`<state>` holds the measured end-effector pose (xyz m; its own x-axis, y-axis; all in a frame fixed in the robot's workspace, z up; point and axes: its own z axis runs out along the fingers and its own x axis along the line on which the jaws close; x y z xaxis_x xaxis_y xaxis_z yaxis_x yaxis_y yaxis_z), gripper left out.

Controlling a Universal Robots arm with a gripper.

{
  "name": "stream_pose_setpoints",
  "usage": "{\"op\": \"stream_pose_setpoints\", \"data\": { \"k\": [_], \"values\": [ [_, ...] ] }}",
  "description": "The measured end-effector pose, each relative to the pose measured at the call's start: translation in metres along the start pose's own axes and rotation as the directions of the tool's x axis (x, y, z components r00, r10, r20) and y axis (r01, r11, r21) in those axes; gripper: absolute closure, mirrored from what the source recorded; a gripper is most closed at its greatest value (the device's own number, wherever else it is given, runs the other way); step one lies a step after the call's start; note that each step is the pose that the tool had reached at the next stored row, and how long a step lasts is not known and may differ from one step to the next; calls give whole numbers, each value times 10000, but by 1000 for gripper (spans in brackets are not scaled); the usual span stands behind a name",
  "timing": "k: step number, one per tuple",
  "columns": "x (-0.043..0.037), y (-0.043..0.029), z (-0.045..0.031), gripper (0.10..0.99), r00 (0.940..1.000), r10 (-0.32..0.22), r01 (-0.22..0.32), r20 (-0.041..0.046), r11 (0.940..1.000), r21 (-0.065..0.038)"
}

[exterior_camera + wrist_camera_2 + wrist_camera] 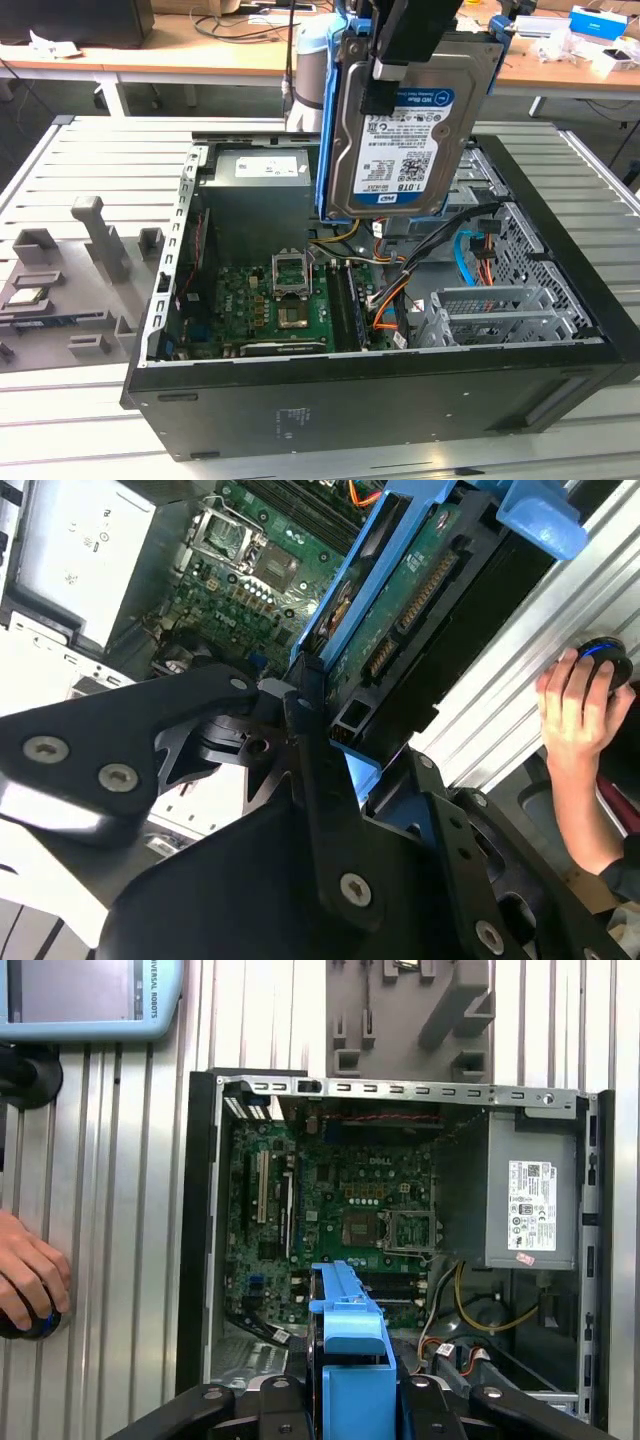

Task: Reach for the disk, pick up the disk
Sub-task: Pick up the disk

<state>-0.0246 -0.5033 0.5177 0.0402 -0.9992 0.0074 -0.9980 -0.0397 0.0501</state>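
Disk: held upright in the tool, above the open computer case, over its middle.
Computer case: lies on its side on the table.
Motherboard: inside the case, toward the exterior view's left.
Power supply: at the far end of the case, behind the motherboard.
Drive cage: inside the case, on the exterior view's right.
Fixture: on the table, at the exterior view's left of the case.
Hand: on the table beside the case.

The end effector consists of matte black metal links and flat plates fastened with round silver screws. Behind it, the arm shows a light blue joint cap on a silver-grey tube.
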Motion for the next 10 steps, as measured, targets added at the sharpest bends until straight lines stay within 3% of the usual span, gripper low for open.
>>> {"op": "stream_pose_setpoints", "data": {
  "k": [10],
  "values": [
    [283,11,3,722,10000,1,-1,0,10000,0]
  ]
}}
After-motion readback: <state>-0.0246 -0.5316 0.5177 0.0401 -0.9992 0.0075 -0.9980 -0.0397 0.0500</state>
